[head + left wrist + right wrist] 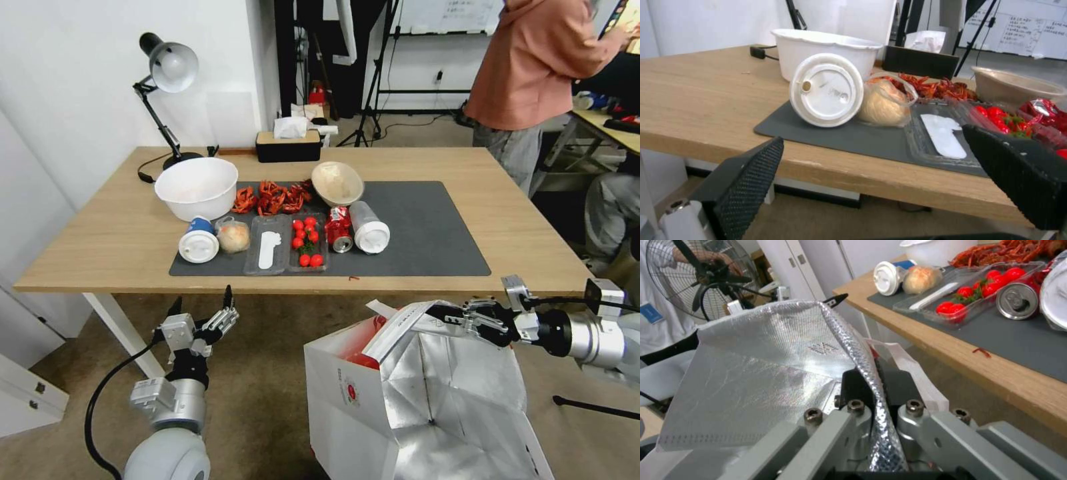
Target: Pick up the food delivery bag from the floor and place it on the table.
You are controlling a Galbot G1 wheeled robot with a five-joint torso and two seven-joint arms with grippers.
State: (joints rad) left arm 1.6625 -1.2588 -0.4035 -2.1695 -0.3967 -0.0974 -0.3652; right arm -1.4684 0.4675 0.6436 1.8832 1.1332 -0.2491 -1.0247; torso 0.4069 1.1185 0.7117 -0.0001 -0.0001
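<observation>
The food delivery bag (pixel 427 400) is being seen at the lower centre and lower right of the head view, below the near edge of the tabletop (pixel 100 247), its mouth gaping so that the silver foil lining is being shown; whether its base is resting on the floor (pixel 267 373) cannot be told, since the bottom is being cut off by the frame. The right gripper (pixel 443 312) is being held at the bag's upper rim, right of centre, and in the right wrist view its jaws are being pressed closed on a fold of the foil-lined wall (pixel 871 380), beside a white handle (pixel 907 363). The left gripper (pixel 200 308) is being held at lower left, under the tabletop edge, with its jaws spread wide and nothing between them. The bag is judged to be light, thin-walled and floppy: the pinched wall is likely to crumple or tear under load, and the open box is likely to sag and swing. A hold on the reinforced rim or the handles is judged safer, with the far side being supported by the free gripper.
</observation>
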